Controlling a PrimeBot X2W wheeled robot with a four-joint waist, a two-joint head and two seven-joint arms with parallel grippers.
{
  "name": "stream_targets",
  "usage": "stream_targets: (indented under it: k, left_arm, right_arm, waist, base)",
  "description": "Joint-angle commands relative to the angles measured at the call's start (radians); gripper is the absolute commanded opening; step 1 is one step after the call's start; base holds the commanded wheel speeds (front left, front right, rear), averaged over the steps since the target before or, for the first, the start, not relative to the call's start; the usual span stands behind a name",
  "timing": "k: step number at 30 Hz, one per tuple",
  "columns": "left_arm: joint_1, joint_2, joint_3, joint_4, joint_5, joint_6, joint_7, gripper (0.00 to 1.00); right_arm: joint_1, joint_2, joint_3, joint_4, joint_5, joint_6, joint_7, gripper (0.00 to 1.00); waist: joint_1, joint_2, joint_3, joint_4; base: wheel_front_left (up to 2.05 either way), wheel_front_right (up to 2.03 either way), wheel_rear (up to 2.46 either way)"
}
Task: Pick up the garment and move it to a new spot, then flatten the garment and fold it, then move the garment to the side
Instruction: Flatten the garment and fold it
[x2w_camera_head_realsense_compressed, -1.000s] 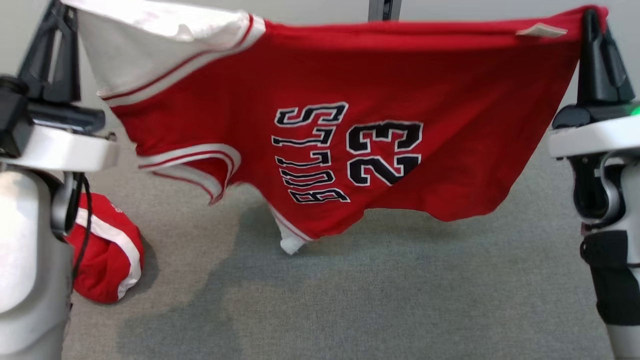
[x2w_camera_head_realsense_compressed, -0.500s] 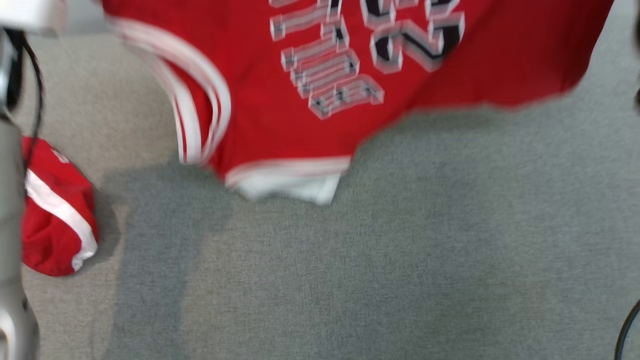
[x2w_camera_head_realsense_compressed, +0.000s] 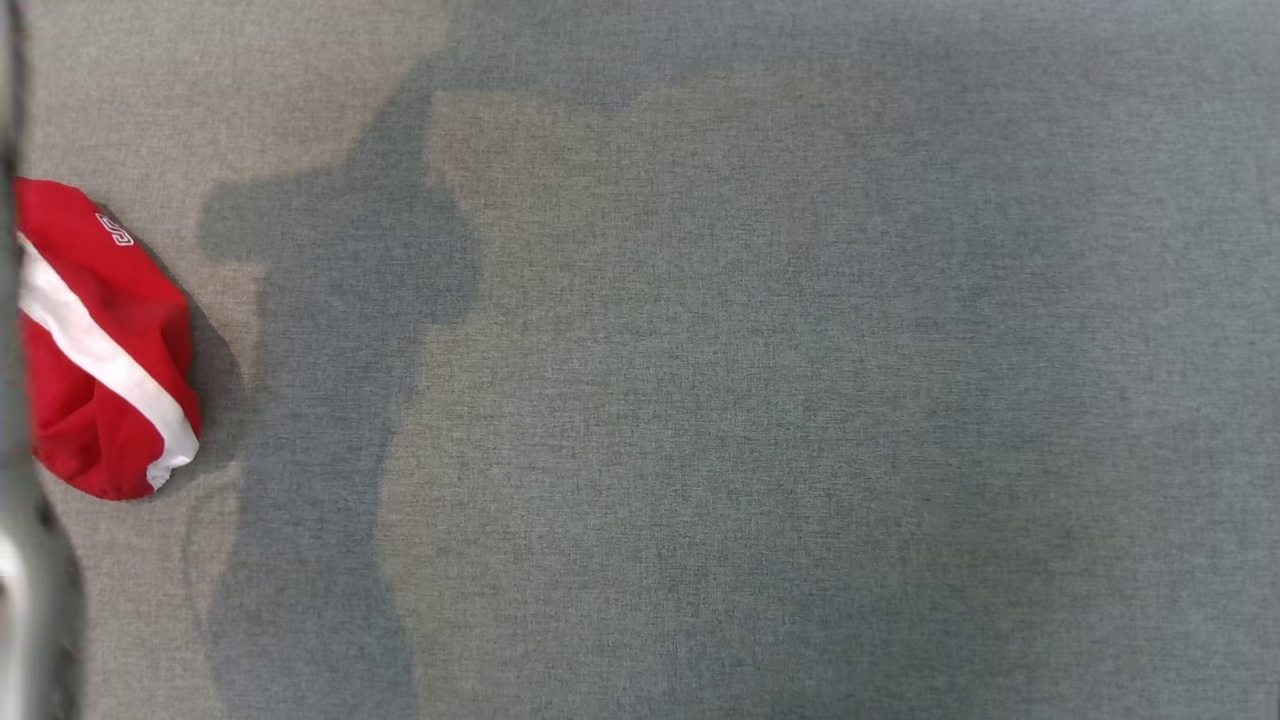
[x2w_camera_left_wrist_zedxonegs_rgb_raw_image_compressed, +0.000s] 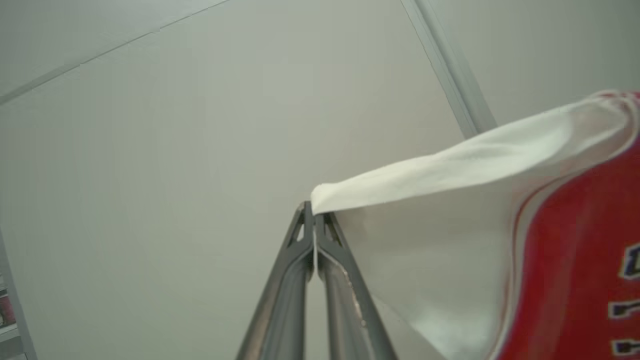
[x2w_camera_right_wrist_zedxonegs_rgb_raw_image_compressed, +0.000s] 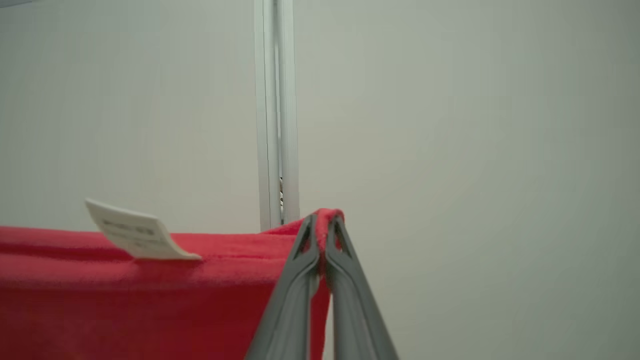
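Okay, grey table spreads across the head view, felt-like top, with big soft shadows over its left half. Behind both arms in the wrist views there's a pale wall, and a light vertical post runs down it in the right wrist view.

Next the garment: a red jersey with a white panel and thin red-white trim, up in the air, stretched between the two arms and well off the table. Its dark, white-edged lettering is cut off at the far right of the left wrist view.

A second red bundle with a white stripe lies crumpled on the table at the left edge of the head view.

Now the left end effector: fingers pressed together, pinching the garment's white corner right at the tips. Same for the right end effector: fingers pressed together, pinching a red corner that bunches just over the tips. From there the cloth runs off level toward that view's left.

A small white label sticks up from the garment's top edge, near the right end effector; its print is too blurred to read.
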Motion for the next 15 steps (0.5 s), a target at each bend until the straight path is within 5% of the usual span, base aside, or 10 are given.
stream_targets:
  k: [1, 15]
  left_arm:
    - [0.081, -0.006, -0.001, -0.004, -0.009, 0.006, 0.001, 0.0]
    - [0.845, -0.168, 0.059, -0.055, -0.091, 0.04, 0.0, 0.0]
  right_arm:
    - [0.068, -0.012, -0.007, 0.009, 0.009, 0.0, -0.004, 0.0]
    - [0.762, 0.02, 0.067, 0.013, 0.197, 0.0, -0.004, 0.0]
  waist:
    - [-0.0001, 0.0, -0.001, 0.004]
    - [-0.0001, 0.0, -0.16, -0.013]
  base:
    - [0.0, 0.0, 0.0]
    - [0.0, 0.0, 0.0]
